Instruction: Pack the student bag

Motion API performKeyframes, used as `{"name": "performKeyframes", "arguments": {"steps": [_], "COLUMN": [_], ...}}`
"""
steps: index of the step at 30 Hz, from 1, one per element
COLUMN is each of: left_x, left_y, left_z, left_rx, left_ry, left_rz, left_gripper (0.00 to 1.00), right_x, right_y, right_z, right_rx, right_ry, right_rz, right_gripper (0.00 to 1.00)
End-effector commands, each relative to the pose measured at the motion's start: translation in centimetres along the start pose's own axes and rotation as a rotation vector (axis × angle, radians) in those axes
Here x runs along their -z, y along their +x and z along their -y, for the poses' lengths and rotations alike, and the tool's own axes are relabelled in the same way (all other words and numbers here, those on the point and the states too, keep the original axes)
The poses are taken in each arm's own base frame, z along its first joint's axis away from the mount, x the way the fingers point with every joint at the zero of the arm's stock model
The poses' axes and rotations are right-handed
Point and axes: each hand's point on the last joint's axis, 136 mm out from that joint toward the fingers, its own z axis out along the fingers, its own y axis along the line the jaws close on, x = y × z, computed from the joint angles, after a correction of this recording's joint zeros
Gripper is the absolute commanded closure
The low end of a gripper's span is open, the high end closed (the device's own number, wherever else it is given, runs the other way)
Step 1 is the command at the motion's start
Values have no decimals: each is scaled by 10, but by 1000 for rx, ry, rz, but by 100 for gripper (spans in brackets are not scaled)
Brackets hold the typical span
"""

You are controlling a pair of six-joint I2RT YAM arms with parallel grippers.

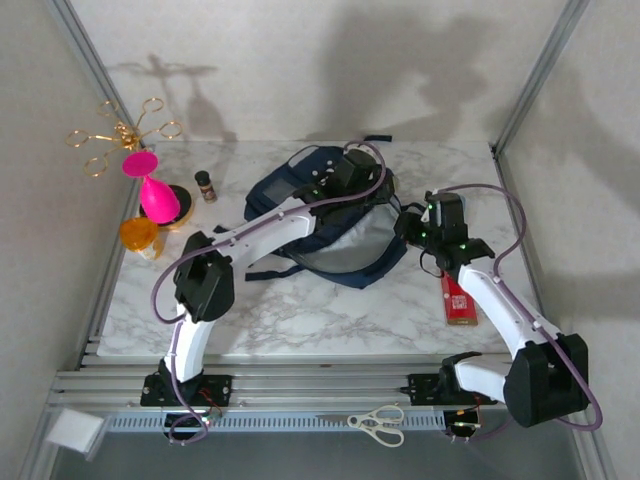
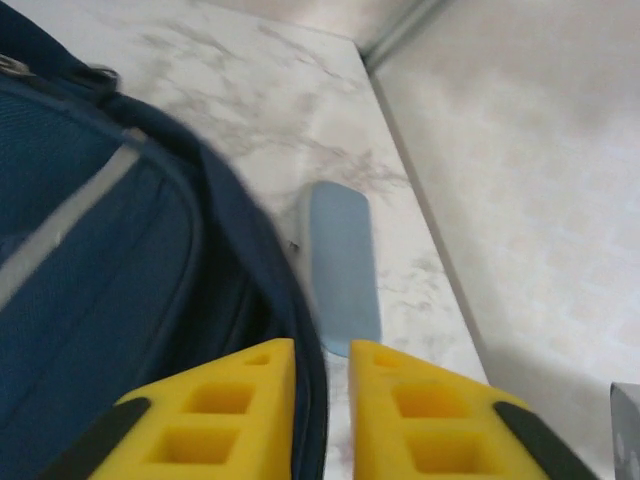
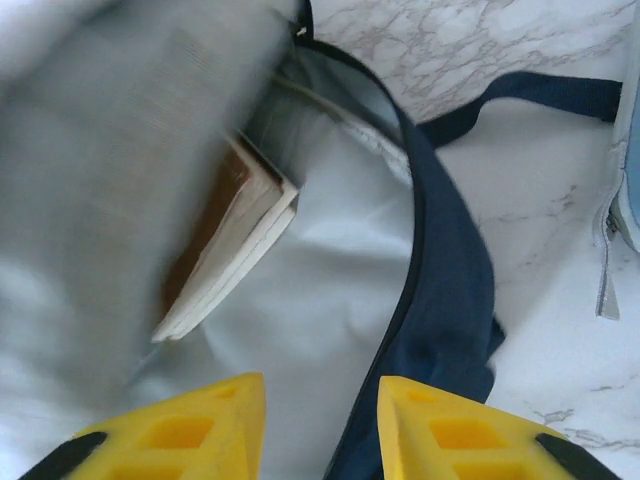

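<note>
Right fingers (image 3: 190,430): parted, straddling student bag (image 3: 450,300) rim. Left fingers (image 2: 220,420): narrow, opening around rim. Risk: fabric slips, mouth closes over book (image 3: 230,240).

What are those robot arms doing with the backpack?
Two robot arms are packing a backpack. The left gripper seems to be opening around its rim. The right gripper hovers open over the mouth, where a book already sits inside.

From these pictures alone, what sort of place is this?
Probably a robotics lab test cell: a marble-patterned tabletop framed by aluminium rails and plain panels, with left arm and right arm bolted at its near edge.
</note>
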Motion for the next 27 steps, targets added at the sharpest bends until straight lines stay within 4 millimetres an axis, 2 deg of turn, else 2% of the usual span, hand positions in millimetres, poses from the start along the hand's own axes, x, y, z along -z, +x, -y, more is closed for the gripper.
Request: {"name": "performKeyframes", "arguments": {"steps": [1, 3, 5, 7, 9, 12, 15, 18, 21, 23, 27], "left_x": [40, 72, 112, 145, 171, 195, 210, 221, 228, 226, 220], "left_y": [-42, -50, -61, -64, -63, -48, -22, -4, 7, 17, 39], "left_z": [49, 46, 30, 0, -40, -103, -162, -200, -222, -231, -244], "left_rx": [22, 7, -1, 7, 37, 94, 148, 220, 253, 265, 335], "left_ry": [178, 205, 193, 148, 62, -63, -202, -247, -287, -304, -301], "left_rz": [52, 68, 129, 177, 220, 231, 241, 254, 269, 253, 233], "left_gripper": [71, 58, 46, 42, 39, 37, 37, 37, 37, 37, 37], "right_x": [25, 33, 33, 26, 15, 3, -14, -36, -53, -65, -81], "right_y": [-14, -15, -4, 20, 55, 112, 162, 193, 194, 186, 155], "right_z": [-6, -14, -27, -45, -70, -109, -135, -139, -126, -108, -75], "right_rx": [-9, 6, 27, 47, 61, 101, 114, 108, 148, 170, 167], "right_ry": [26, 12, 13, 1, -44, -99, -143, -158, -103, -40, -2], "right_rz": [24, 30, 1, -59, -138, -228, -315, -386, -364, -350, -312], "right_gripper": [64, 64, 63, 63, 62, 60, 59, 59, 58, 58, 59]}}
